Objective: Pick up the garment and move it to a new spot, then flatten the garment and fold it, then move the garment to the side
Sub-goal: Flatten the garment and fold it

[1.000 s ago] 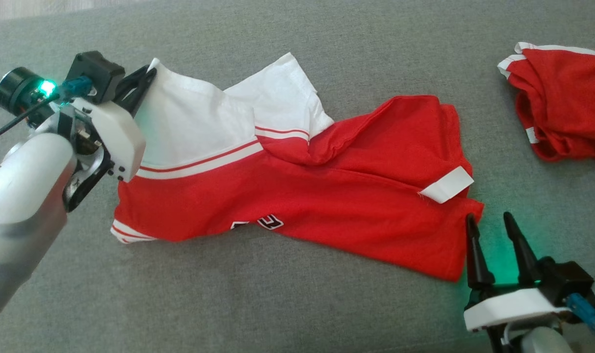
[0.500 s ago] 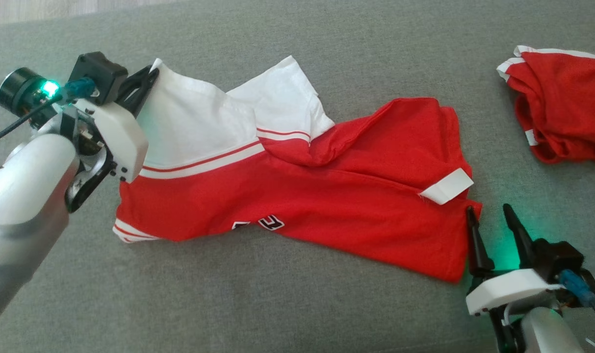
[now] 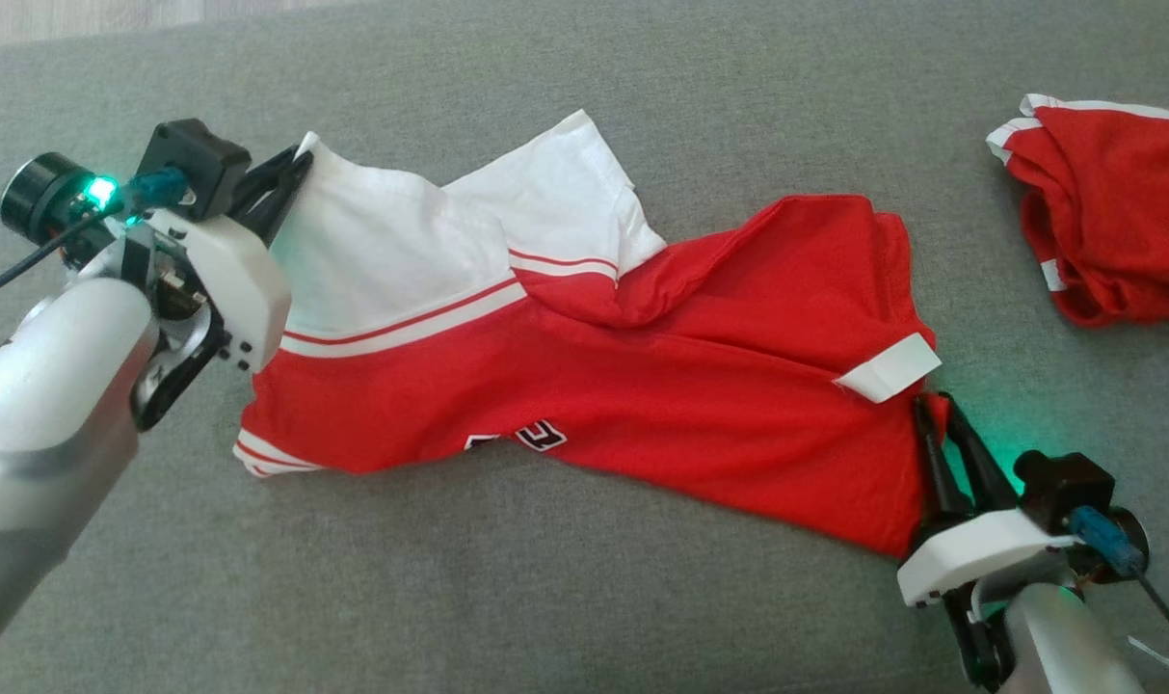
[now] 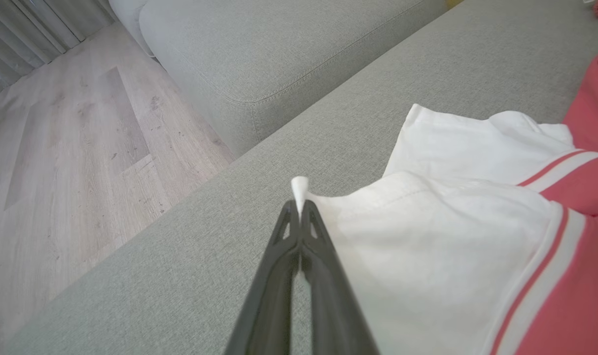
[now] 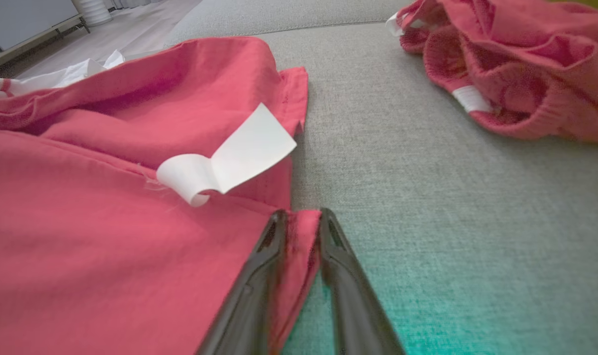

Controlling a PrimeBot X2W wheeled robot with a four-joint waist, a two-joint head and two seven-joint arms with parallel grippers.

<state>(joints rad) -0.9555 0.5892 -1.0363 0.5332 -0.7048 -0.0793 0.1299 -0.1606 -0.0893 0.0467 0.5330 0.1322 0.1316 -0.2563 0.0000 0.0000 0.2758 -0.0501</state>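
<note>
- head view: garment [image 3: 642, 386], red w/ a white top part, lies rumpled on the grey sofa [image 3: 545, 598]
- left claw [image 3: 293, 169] is at the garment's white corner, fingers pressed together on the cloth there
- right claw [image 3: 934, 410] is at the garment's opposite red corner, fingers closing in on the hem
- white label [image 3: 888, 368] sticks off the garment's edge, just beside the right claw
- second red garment [image 3: 1104, 212] is bunched up well apart from the garment, past its label end
- left wrist view: left claw pinches the garment's white corner tight, w/ a tiny tip of cloth poking past the fingertips. Wood floor [image 4: 82, 148] is beyond the sofa edge, away from the garment
- right wrist view: right claw has a fold of the garment's red hem btwn its two closing fingers. Label curls up just beyond them, and bare sofa separates the garment from the second red garment
</note>
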